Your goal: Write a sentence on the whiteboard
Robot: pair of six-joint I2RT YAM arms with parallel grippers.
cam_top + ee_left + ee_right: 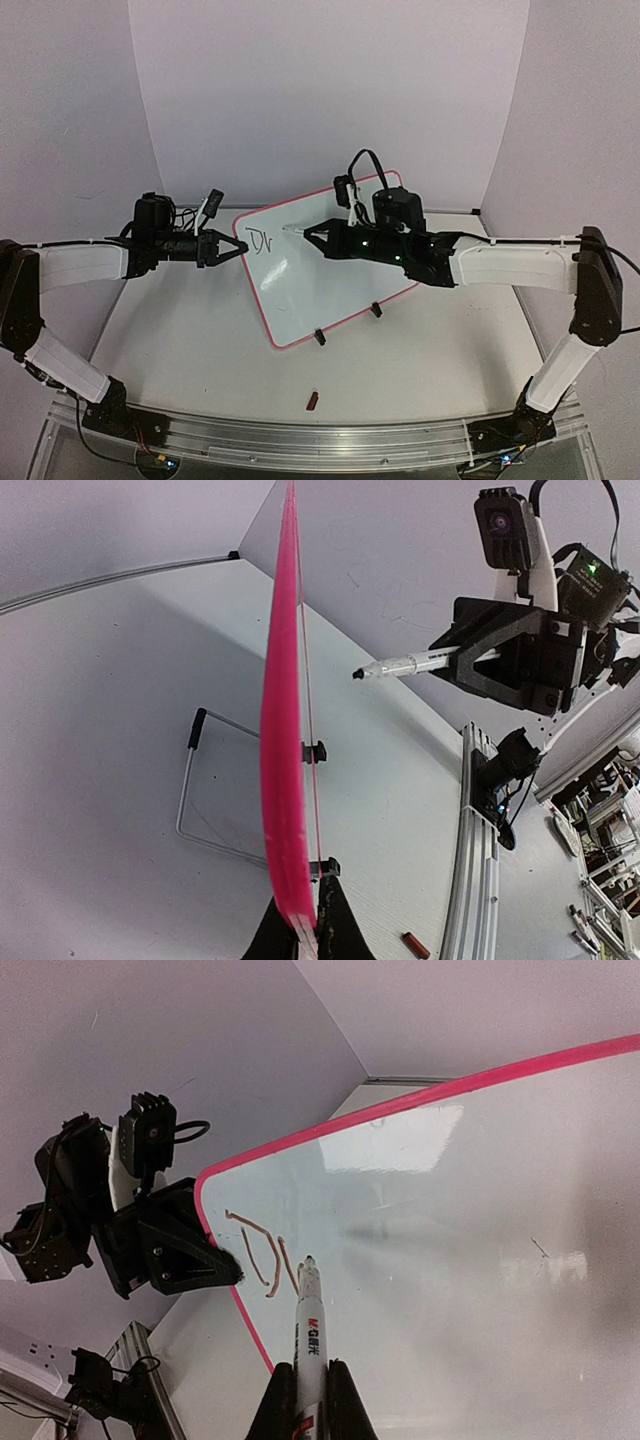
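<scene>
The whiteboard (335, 280), white with a pink frame, stands tilted on two black clip feet (320, 337). It carries brown strokes like "DV" (261, 241) near its upper left corner. My left gripper (238, 247) is shut on the board's left edge; the left wrist view shows that pink edge (283, 780) between my fingers (345, 930). My right gripper (312, 234) is shut on a white marker (312, 1330), tip pointing at the board just right of the strokes (262, 1250). In the left wrist view a small gap shows between the marker (410, 664) and the board.
A small red marker cap (312, 401) lies on the table near the front rail, also in the left wrist view (414, 945). A wire stand (190, 800) props the board from behind. White walls enclose the back and sides.
</scene>
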